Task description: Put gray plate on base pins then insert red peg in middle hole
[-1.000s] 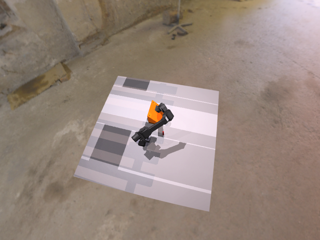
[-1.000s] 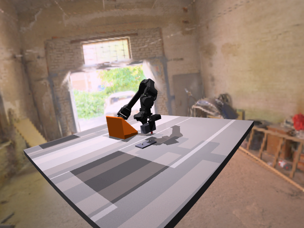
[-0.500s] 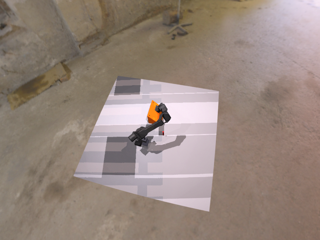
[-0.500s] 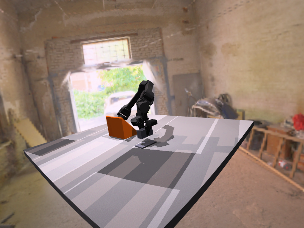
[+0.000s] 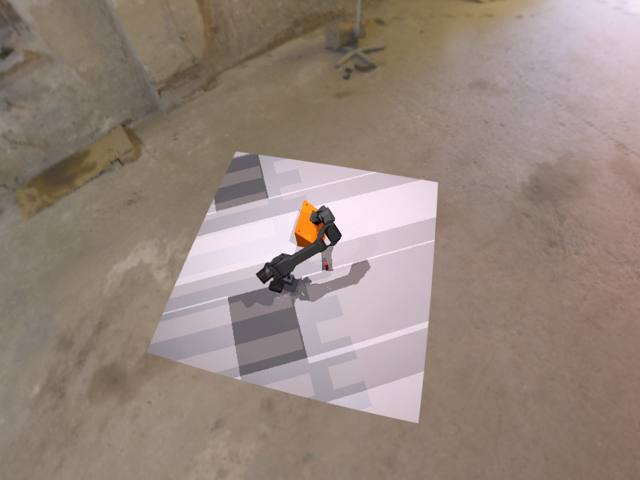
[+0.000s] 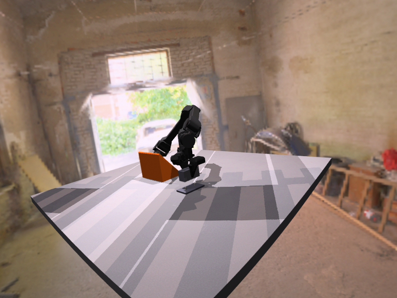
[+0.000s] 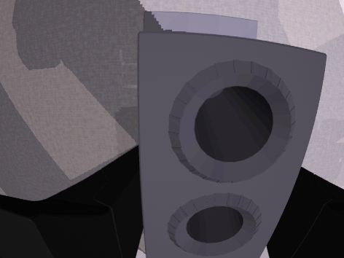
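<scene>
My gripper (image 5: 283, 283) (image 6: 189, 171) (image 7: 202, 151) is shut on the gray plate (image 6: 184, 175) (image 7: 157, 91). The wrist view shows two of its round holes between the dark fingers. The plate hangs a little above the base (image 6: 184, 191) (image 7: 204, 23), with a narrow gap showing in the exterior view. The base lies flat on the table and shows past the plate's upper edge in the wrist view. Its pins are hard to make out under the plate. The red peg (image 5: 326, 266) stands on the table to the right of the gripper in the top view; in the exterior view it is hidden.
A large orange wedge-shaped block (image 5: 304, 222) (image 6: 152, 166) stands beside the arm's mount, behind the base in the exterior view. The arm reaches over the table (image 5: 382, 309) (image 6: 153, 250) from there. Shadows of the arm fall around the base and the peg.
</scene>
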`<state>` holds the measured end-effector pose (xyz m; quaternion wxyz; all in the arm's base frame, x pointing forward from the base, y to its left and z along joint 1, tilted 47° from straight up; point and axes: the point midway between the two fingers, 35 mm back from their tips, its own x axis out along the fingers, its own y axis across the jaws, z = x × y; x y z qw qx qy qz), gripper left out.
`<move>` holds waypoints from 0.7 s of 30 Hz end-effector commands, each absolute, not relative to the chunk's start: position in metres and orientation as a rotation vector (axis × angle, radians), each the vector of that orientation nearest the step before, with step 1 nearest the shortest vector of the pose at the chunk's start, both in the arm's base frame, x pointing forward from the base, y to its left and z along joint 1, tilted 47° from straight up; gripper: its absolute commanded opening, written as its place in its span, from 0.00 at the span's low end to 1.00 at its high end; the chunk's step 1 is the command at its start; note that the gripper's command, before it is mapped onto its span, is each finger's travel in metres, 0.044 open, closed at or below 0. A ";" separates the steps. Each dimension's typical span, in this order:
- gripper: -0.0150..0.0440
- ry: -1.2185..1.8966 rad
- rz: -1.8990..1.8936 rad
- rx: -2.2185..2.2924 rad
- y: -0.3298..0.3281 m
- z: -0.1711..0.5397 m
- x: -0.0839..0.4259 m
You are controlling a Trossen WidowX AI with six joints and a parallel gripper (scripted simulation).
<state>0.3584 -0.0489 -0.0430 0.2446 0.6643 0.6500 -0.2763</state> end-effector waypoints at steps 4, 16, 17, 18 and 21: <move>0.25 1.774 -0.766 1.813 -0.049 -0.046 0.357; 0.25 1.775 -0.765 1.813 -0.038 -0.056 0.357; 0.25 1.775 -0.765 1.813 -0.038 -0.057 0.357; 0.25 1.775 -0.765 1.813 -0.037 -0.057 0.358; 0.25 1.775 -0.765 1.813 -0.034 -0.060 0.358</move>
